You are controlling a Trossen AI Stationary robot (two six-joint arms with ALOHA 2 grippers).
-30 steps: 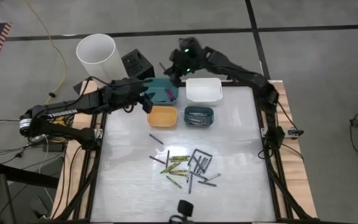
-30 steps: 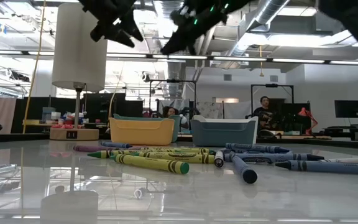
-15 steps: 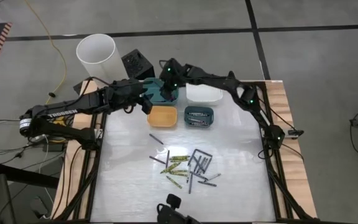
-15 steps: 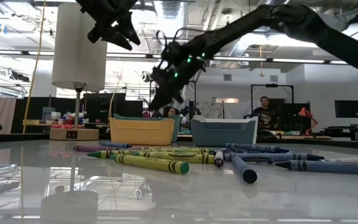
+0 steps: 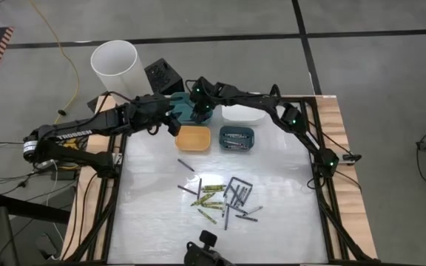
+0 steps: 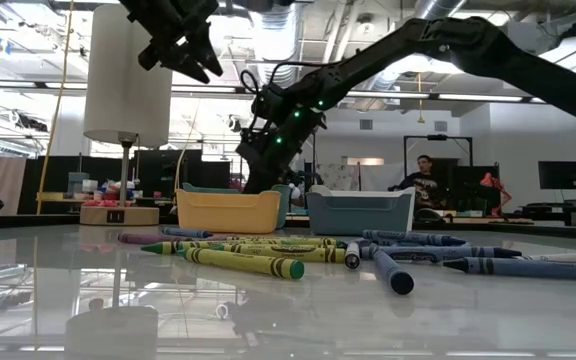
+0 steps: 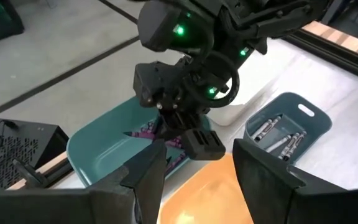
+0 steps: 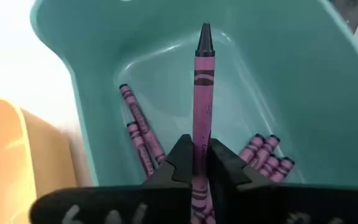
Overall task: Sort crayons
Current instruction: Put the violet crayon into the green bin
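Holding a purple crayon [image 8: 202, 93] point-first over the teal bin [image 5: 186, 109], the right gripper [image 8: 194, 163] has come down from above the bins into the bin's mouth since a second ago. Its jaws pinch the crayon's blunt half, the clamp just starting to ease. Judgement: drop is imminent; one more purple sorted.

Teal bin: several purple crayons already lie on its floor, some along one wall, a cluster in a corner.
Blue-grey bin [image 5: 237, 137]: grey crayons inside, seen in the left wrist view.
Orange bin [image 5: 193, 137]: no contents visible from above.
White bin [image 5: 243, 114]: partly under the right arm; contents cannot be made out.

Left gripper [image 7: 194, 168] hovers just beside the teal bin, jaws spread, holding nothing, barely shifted over the last second.

Unsorted pile [image 5: 220, 198] sits mid-counter [image 5: 287, 192], well apart from the bins: yellow-green, grey, blue and a few purple sticks. Much sorting remains.

White cylinder [image 5: 115, 65] and black box [image 5: 162, 74] stand off the counter's far corner.
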